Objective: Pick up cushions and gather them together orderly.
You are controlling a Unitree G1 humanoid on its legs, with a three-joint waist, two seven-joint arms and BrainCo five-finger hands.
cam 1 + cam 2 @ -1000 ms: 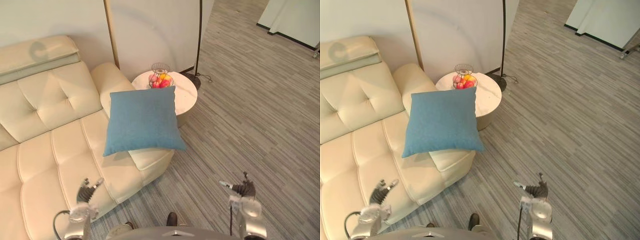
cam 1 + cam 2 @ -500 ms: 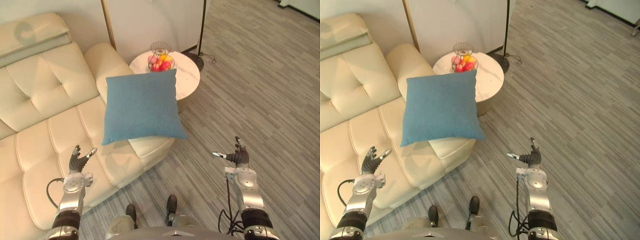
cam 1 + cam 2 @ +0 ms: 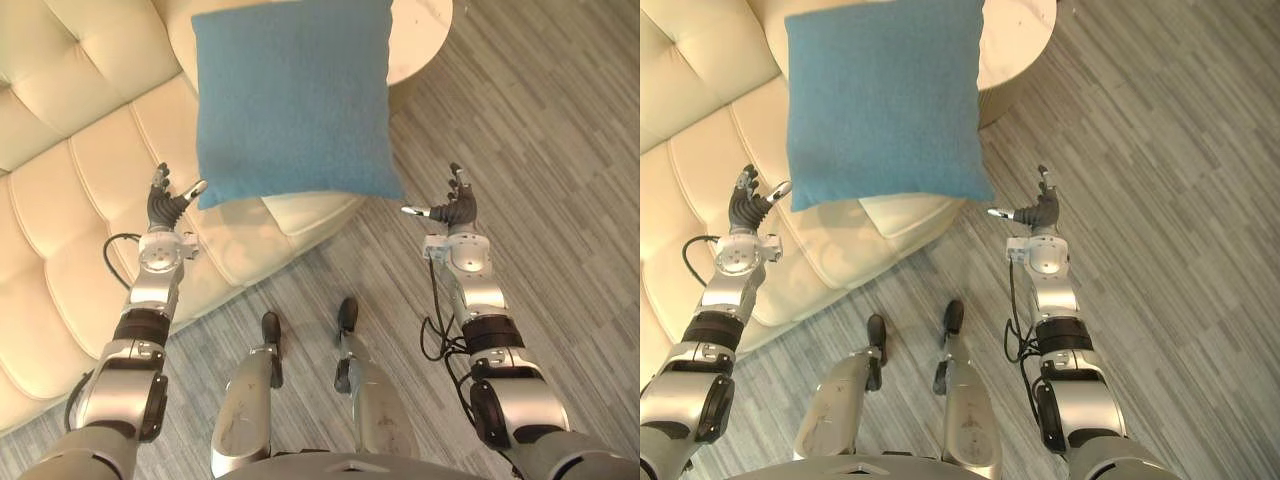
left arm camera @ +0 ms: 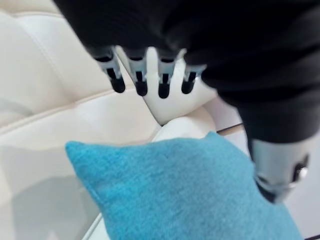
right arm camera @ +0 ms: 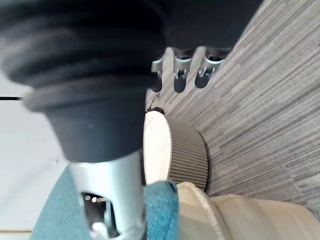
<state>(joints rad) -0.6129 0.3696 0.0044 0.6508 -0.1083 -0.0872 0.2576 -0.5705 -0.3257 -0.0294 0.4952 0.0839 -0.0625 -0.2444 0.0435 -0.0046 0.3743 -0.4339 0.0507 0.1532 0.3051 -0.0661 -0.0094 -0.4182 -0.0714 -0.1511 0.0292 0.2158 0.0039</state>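
Observation:
A blue square cushion [image 3: 290, 100] leans on the end of the cream sofa [image 3: 90, 180], its lower edge overhanging the seat. My left hand [image 3: 163, 208] is raised just off the cushion's lower left corner, fingers straight and apart from it; its wrist view has the cushion [image 4: 190, 190] close past the fingers [image 4: 140, 80]. Off the cushion's lower right corner, over the floor, my right hand [image 3: 452, 207] is open as well. A corner of the cushion [image 5: 160, 210] shows in the right wrist view.
A round white side table [image 3: 425, 30] stands behind the cushion at the sofa's end, also seen with its ribbed grey base [image 5: 187, 155]. Grey striped carpet [image 3: 560, 150] spreads to the right and in front of the sofa.
The camera has tipped down and closer, so the cushion sits higher in view. Both arms have reached up and forward, bringing the open hands beside the cushion's lower corners.

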